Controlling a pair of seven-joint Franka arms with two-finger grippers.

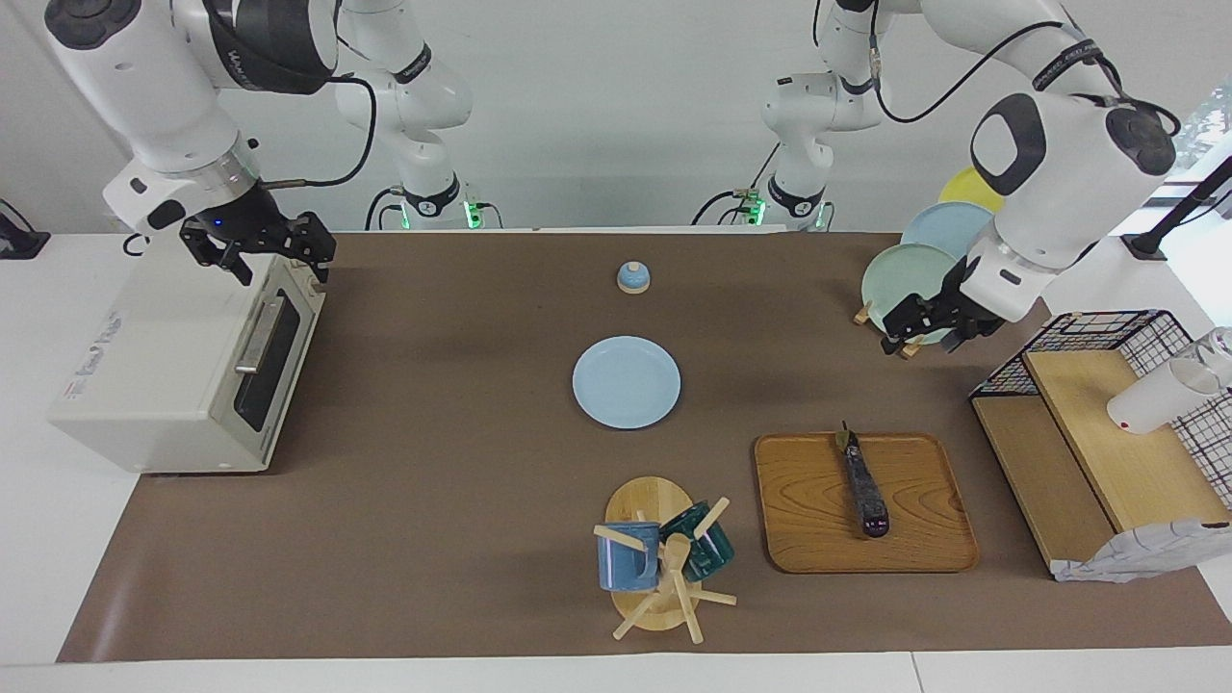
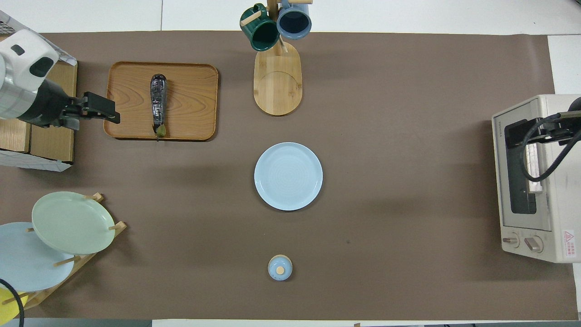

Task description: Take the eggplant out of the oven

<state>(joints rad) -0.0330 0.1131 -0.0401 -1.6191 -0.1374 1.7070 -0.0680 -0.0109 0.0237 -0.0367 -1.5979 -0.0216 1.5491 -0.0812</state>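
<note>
The eggplant (image 1: 865,488) is slim and dark with a green stem. It lies crosswise on a wooden tray (image 1: 808,510), also seen in the overhead view (image 2: 158,104). The off-white oven (image 1: 173,366) stands at the right arm's end of the table with its dark glass door shut; the overhead view shows its top (image 2: 533,181). My right gripper (image 1: 277,258) is open and empty, just above the oven's top front edge. My left gripper (image 1: 926,337) is open and empty, raised over the table beside the tray, toward the left arm's end (image 2: 100,108).
A light blue plate (image 1: 627,382) lies mid-table. A small blue lidded pot (image 1: 633,277) sits nearer to the robots. A mug tree (image 1: 664,558) holds two mugs beside the tray. A plate rack (image 1: 914,274) and a wire basket shelf (image 1: 1107,423) stand at the left arm's end.
</note>
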